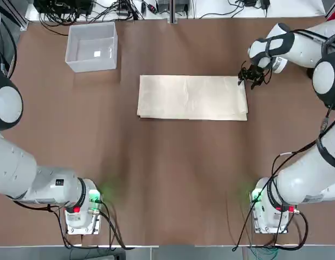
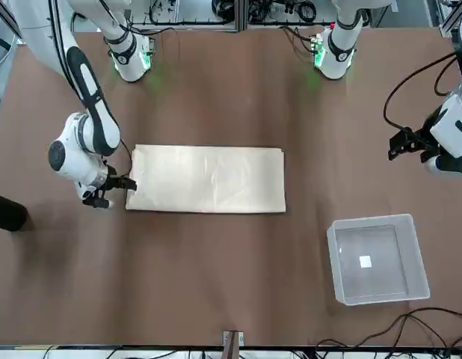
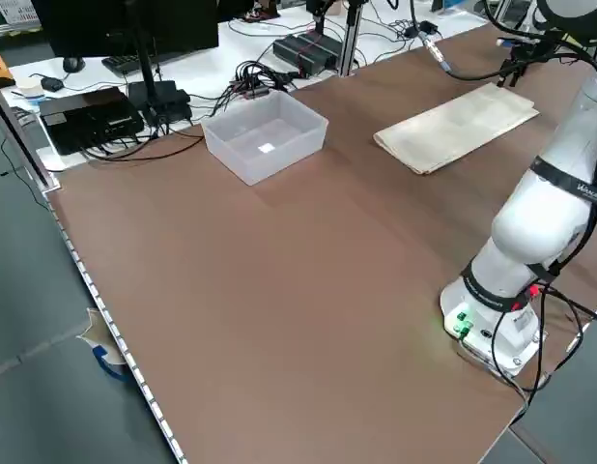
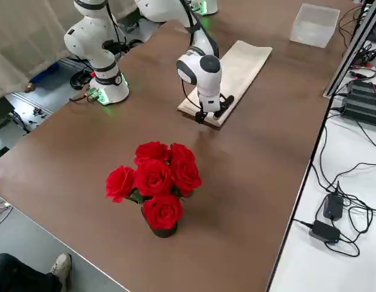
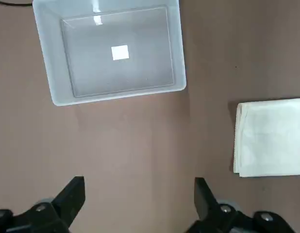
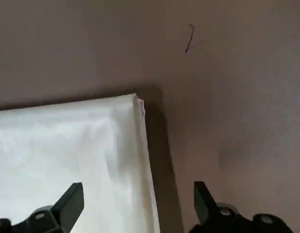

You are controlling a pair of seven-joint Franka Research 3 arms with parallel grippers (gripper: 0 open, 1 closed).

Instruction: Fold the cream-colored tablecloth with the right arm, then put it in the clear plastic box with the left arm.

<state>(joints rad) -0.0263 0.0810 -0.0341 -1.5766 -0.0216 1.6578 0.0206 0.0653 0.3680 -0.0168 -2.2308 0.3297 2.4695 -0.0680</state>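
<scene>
The cream-colored tablecloth [image 1: 192, 97] lies centre frame in the top view, long axis left to right. The right gripper [image 1: 251, 75], fingers spread and empty, hovers at its upper right corner. The left gripper [image 5: 138, 194], also spread, hangs near the clear plastic box [image 1: 92, 46], upper left.

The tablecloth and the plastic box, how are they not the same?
The cream-colored tablecloth lies flat and folded in soft layers mid-table; the clear plastic box stands up with stiff walls near the far left corner. The tablecloth is cream fabric you cannot see through; the box is see-through, showing a small white label inside. The tablecloth covers more table than the box. Both rest on the brown table, and neither is held by a gripper.
</scene>
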